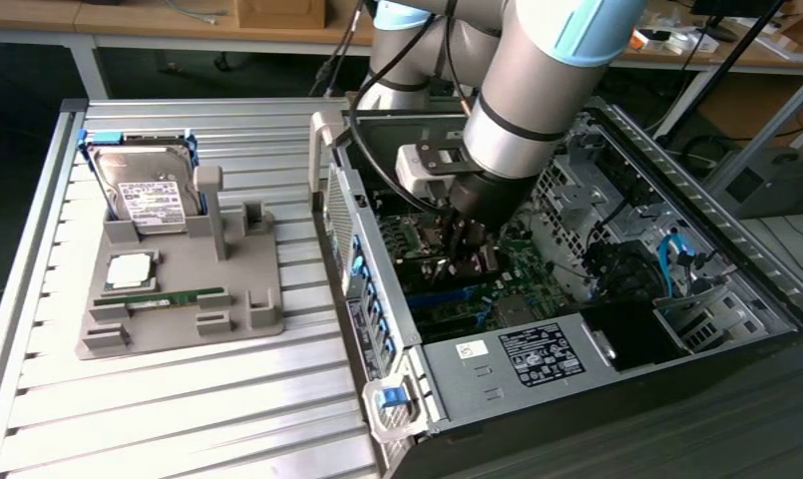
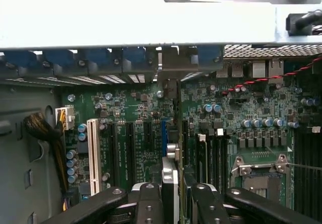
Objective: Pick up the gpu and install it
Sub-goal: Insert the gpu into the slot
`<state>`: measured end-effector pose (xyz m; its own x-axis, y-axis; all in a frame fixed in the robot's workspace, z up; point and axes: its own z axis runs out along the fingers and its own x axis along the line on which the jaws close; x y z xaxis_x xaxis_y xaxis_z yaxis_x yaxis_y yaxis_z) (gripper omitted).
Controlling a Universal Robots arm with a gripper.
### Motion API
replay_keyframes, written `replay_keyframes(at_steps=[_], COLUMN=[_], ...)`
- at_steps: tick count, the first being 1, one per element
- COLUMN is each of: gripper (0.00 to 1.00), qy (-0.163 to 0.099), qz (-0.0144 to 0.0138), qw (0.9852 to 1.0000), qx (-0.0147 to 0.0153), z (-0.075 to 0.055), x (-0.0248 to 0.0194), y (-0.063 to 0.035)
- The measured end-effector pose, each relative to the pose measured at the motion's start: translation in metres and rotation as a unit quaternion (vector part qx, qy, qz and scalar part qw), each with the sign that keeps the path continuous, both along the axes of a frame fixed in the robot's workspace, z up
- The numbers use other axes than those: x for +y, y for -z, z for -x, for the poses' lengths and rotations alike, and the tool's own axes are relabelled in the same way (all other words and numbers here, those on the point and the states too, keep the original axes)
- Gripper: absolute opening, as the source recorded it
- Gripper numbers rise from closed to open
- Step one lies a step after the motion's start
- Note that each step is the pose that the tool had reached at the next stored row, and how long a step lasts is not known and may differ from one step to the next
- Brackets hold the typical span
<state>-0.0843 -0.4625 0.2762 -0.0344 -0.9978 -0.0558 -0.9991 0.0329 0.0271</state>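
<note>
The gripper [image 2: 173, 190] is clamped on the gpu [image 2: 170, 169], a thin dark card seen edge-on, standing up between the black fingers [image 2: 149, 204]. So the pick-up is done. The card is down inside the grey metal computer case [image 1: 357, 235], right by the long blue slot [image 2: 163, 133] on the bumpy green board [image 2: 133, 110]. I cannot tell if it is pushed in.
</note>
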Motion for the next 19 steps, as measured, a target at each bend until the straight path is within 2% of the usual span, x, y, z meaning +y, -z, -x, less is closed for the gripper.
replay_keyframes(at_steps=[7,9,11,17,18,19], gripper=[0.27,0.27,0.27,0.27,0.27,0.27], qy=[0.0,0.0,0.0,0.0,0.0,0.0], qz=[-0.005,-0.0058,-0.0062,-0.0062,-0.0063,-0.0063], qw=[1.0,1.0,1.0,1.0,0.9999,0.9999], qx=[0.0002,0.0028,0.0068,0.0077,0.009,0.0139], z=[-0.009,-0.016,-0.024,-0.028,-0.028,-0.028], x=[0.0001,0.0001,0.0,0.0,0.0001,0.0001], y=[-0.0091,-0.0091,-0.0092,-0.0093,-0.0092,-0.0091])
